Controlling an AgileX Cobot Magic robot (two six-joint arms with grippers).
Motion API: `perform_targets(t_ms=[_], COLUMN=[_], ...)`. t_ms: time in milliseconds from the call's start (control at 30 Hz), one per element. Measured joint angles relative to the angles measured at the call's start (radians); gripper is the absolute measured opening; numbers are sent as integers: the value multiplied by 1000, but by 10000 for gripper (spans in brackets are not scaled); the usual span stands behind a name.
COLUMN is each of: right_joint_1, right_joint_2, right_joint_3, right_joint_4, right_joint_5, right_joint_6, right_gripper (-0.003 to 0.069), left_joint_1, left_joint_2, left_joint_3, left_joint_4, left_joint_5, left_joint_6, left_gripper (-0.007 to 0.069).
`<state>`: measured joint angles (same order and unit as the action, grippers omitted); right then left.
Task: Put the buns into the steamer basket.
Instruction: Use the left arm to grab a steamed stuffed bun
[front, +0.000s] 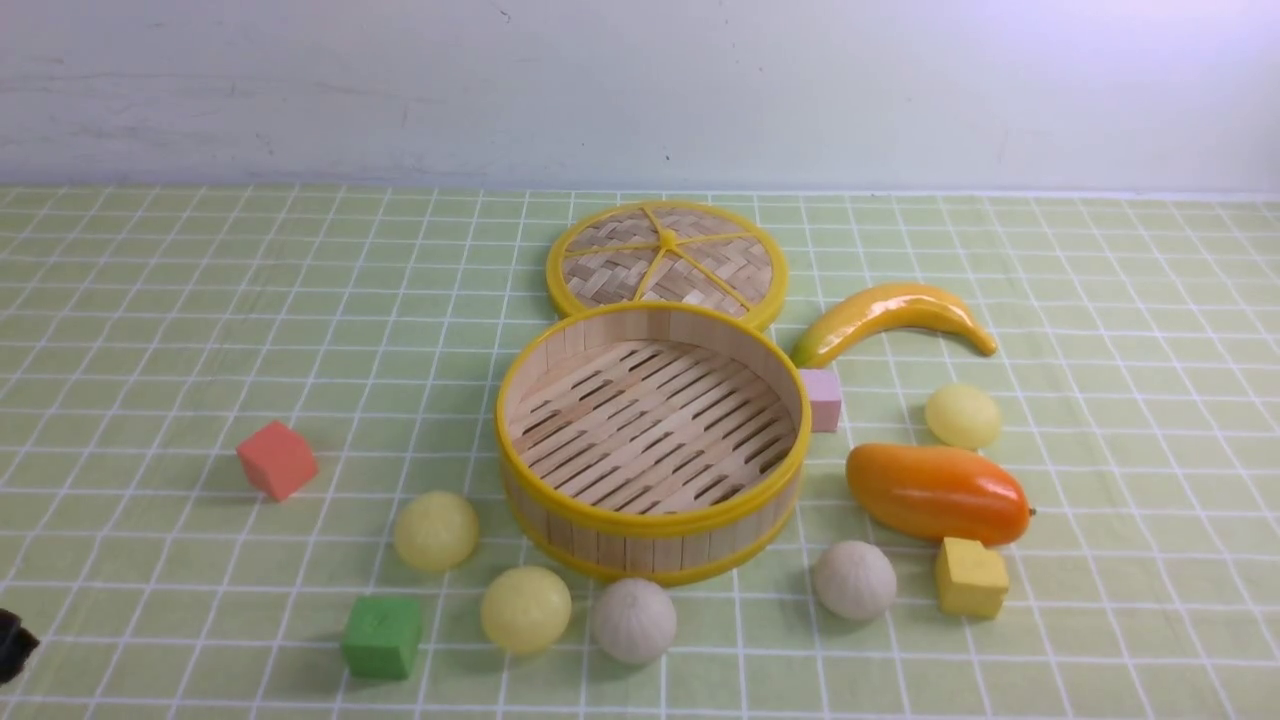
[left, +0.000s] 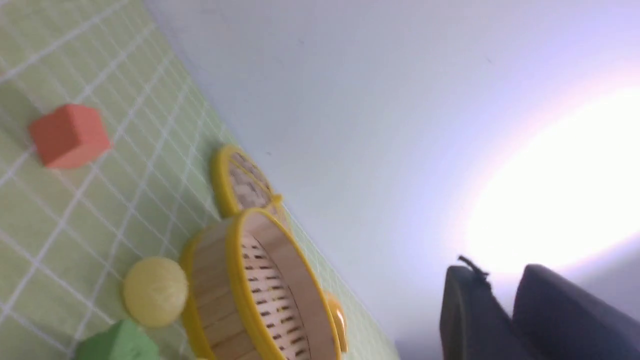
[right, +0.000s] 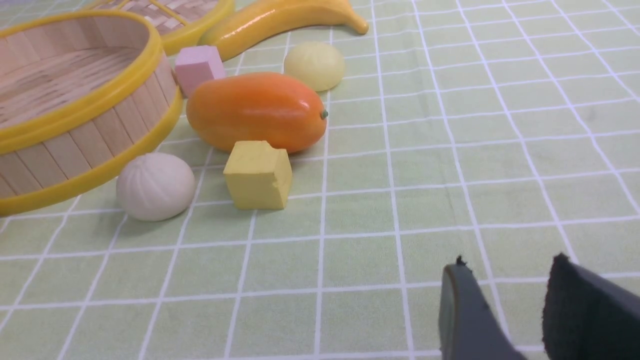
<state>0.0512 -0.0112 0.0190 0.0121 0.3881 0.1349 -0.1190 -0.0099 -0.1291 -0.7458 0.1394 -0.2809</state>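
Pale green cloth ruled in white squares covers the table below a plain white wall. The left gripper, at the near left edge, shows two dark matte fingers with only a narrow gap at the tips and nothing between them. The right gripper is over bare cloth, its jaws wider apart and also empty. Nearest it lie a chalky yellow cube and a pleated off-white bun, the cube just beside a glossy orange mango. Beyond the mango sit a smooth pale yellow bun, a pink cube and a curved yellow banana. The round bamboo steamer basket, with upright pale slats, yellow rims and a slatted floor, stands at the centre, and all five buns lie on the cloth outside it. A second pleated bun and two more smooth yellow buns rest by its near left side, near a green cube. A red-orange cube sits further left. A flat woven lid lies behind the basket.
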Motion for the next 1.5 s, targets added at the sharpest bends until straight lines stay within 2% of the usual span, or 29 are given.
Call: perform_targets(t_ms=[67,100,133,333,367,400,433,467,600,833,900,1067,1200,1300,1500], right_joint_1=[0,0,0,0,0,0,0,0,0,0,0,0,0,0,0], right_joint_2=[0,0,0,0,0,0,0,0,0,0,0,0,0,0,0], right_joint_3=[0,0,0,0,0,0,0,0,0,0,0,0,0,0,0], right_joint_4=[0,0,0,0,0,0,0,0,0,0,0,0,0,0,0], right_joint_5=[0,0,0,0,0,0,0,0,0,0,0,0,0,0,0], right_joint_6=[0,0,0,0,0,0,0,0,0,0,0,0,0,0,0], right_gripper=[239,239,239,239,239,239,239,239,239,239,239,239,239,239,239], left_joint_1=[0,0,0,0,0,0,0,0,-10,-192,-240,-242,-229,-216,-189], left_joint_2=[8,50,106,538,538,708,788,788,1130,1420,1515,1642,1712,1739,1763], left_joint_3=[-84,-186,-249,-569,-569,-641,-667,-667,-757,-899,-977,-1075,-1101,-1108,-1116], left_joint_4=[40,83,110,280,280,337,358,358,378,468,533,632,644,650,657], left_joint_5=[86,193,265,773,773,876,894,894,855,803,802,765,676,635,604], left_joint_6=[50,101,122,198,204,238,259,263,389,426,409,392,392,392,469], left_gripper=[56,-1,-13,-13,-13,-13,-13,-13,-13,-13,-13,-13,-7,40,279])
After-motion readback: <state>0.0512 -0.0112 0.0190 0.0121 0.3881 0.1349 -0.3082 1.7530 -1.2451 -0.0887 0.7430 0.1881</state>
